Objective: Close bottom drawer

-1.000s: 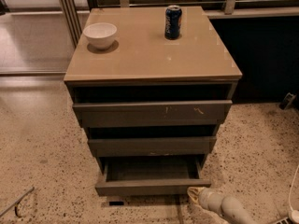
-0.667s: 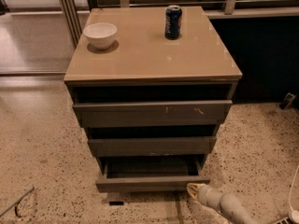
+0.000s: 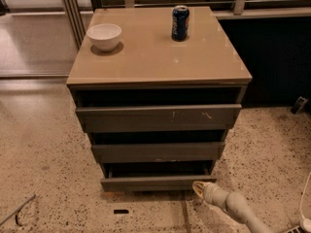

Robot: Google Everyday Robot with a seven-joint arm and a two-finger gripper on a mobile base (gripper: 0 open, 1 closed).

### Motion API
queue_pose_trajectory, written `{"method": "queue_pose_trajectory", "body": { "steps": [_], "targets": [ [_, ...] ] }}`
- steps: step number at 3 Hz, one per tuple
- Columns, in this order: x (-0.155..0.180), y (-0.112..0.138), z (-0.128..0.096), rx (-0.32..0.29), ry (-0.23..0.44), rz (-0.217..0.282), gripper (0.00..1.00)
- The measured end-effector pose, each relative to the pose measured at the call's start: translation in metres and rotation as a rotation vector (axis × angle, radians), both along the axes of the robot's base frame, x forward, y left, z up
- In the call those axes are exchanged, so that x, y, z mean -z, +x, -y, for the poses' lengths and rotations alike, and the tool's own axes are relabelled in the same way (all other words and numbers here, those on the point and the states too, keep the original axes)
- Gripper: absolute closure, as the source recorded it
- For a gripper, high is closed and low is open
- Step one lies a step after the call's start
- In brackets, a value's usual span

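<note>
Below, at cabinet base: bottom drawer (image 3: 158, 182) — front standing slightly proud of the middle drawer (image 3: 158, 152), dark gap behind it. End effector (image 3: 198, 187) near floor level, just at that front's right corner — degree of opening: cannot tell; nothing visibly held. On tan counter (image 3: 160, 62): white bowl (image 3: 104, 35), blue can (image 3: 180, 23).

On the tan-topped cabinet (image 3: 160, 62), a white round bowl (image 3: 104, 36) sits back left and a blue drink can (image 3: 180, 23) stands back, right of centre, well apart. Beneath, the scratched grey-brown top drawer (image 3: 158, 118), plain middle drawer (image 3: 158, 152) and bottom drawer (image 3: 155, 182) are stacked. The cream gripper (image 3: 198, 188) lies low, just beside the bottom drawer's front right corner.
</note>
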State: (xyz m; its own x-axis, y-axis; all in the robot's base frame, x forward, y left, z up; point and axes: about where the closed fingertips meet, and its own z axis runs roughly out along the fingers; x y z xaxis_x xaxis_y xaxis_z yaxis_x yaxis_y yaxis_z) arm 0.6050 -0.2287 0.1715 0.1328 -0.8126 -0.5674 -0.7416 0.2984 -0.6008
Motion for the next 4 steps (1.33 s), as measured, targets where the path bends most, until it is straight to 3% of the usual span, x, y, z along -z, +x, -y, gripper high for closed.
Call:
{"method": "queue_pose_trajectory", "body": {
  "steps": [1, 2, 3, 4],
  "targets": [
    [-0.002, 0.041, 0.003, 0.036, 0.011, 0.010, 1.00],
    [-0.002, 0.041, 0.003, 0.036, 0.011, 0.010, 1.00],
    [0.000, 0.025, 0.000, -0.008, 0.012, -0.054, 1.00],
    [-0.006, -0.001, -0.002, -0.059, 0.015, -0.150, 1.00]
  ]
}}
